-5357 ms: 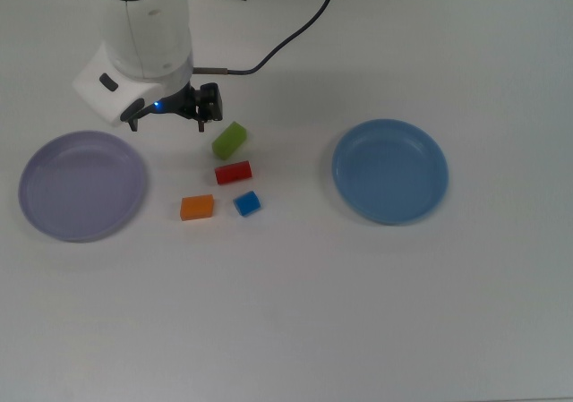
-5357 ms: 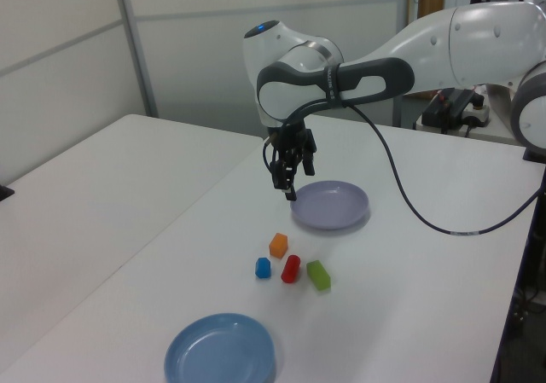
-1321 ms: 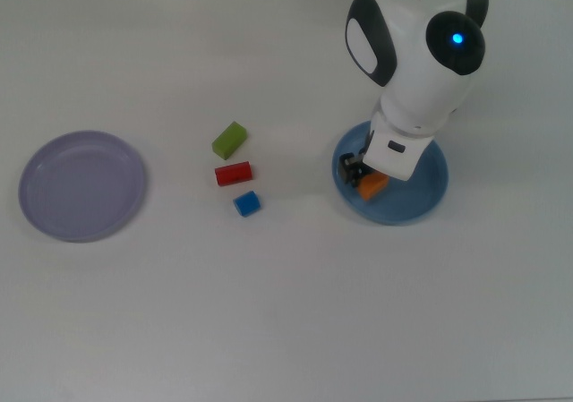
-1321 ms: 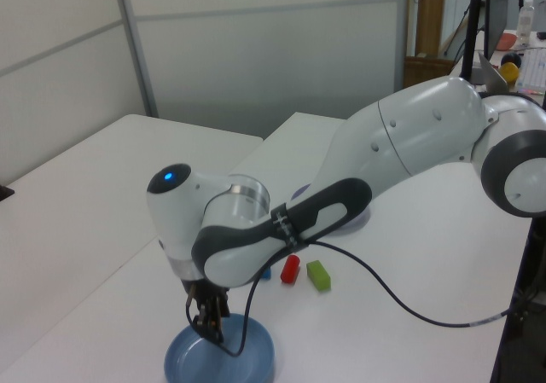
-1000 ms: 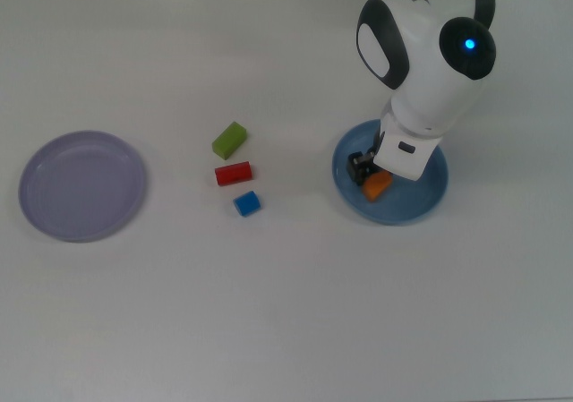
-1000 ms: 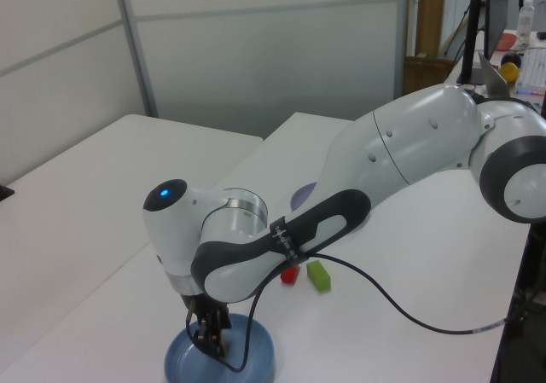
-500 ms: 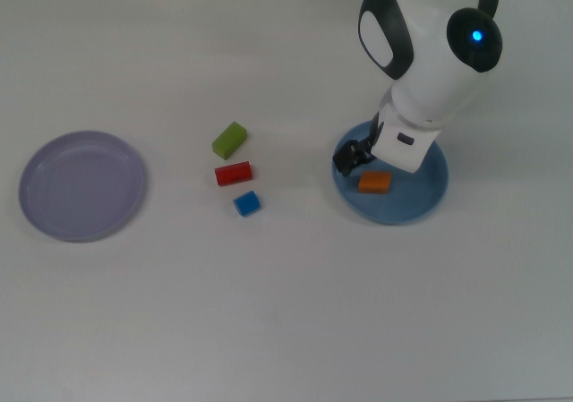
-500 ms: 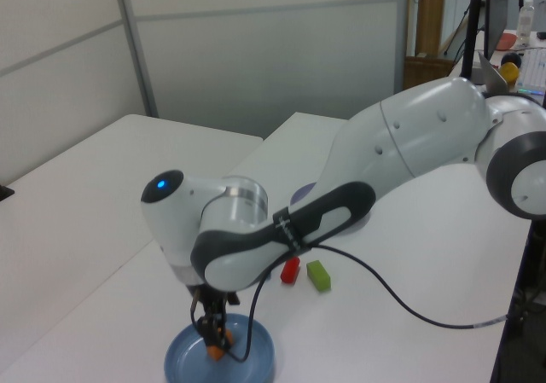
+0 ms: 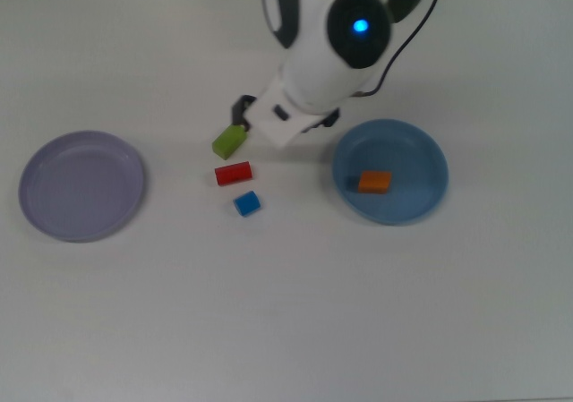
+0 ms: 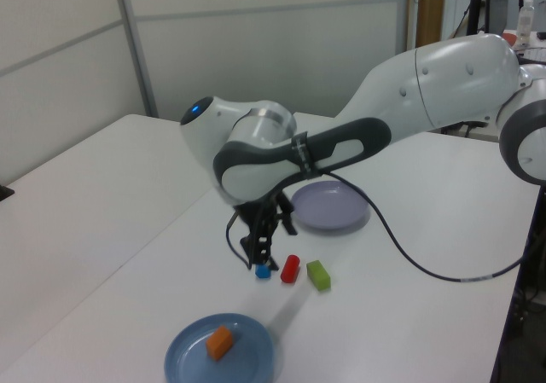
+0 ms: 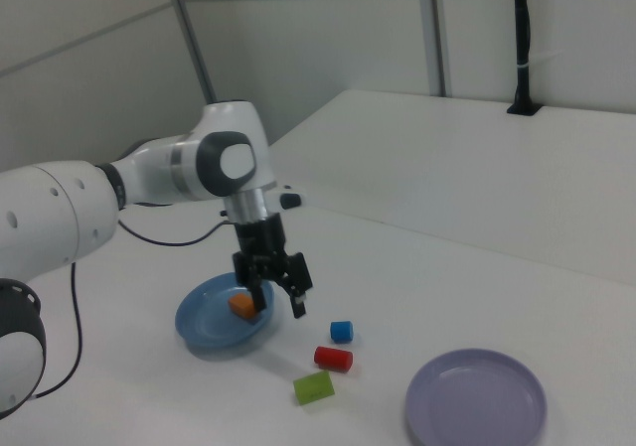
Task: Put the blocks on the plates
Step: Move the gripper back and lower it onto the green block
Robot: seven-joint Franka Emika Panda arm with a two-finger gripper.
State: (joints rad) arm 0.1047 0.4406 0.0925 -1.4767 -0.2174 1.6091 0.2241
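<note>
The orange block (image 9: 374, 182) lies alone on the light blue plate (image 9: 414, 154), also seen in the left view as orange block (image 10: 219, 342) on blue plate (image 10: 189, 355). The green block (image 9: 229, 140), red block (image 9: 233, 173) and blue cube (image 9: 247, 203) lie on the table in the middle. The lavender plate (image 9: 82, 185) is bare at the top view's left. My gripper (image 11: 278, 304) hangs open with nothing in it, between the blue plate (image 11: 204, 329) and the blocks; in the top view the gripper (image 9: 242, 114) is to the right of the green block.
The arm's white body (image 9: 331, 44) covers the table's middle rear in the top view, and its black cable (image 10: 409, 264) trails over the table in the left view. The table's edge runs well away from the blue plate in the left view.
The gripper let go of the orange block on the blue plate, rose, and swung toward the top view's left, now between the blue plate and the green block. The other blocks have not moved.
</note>
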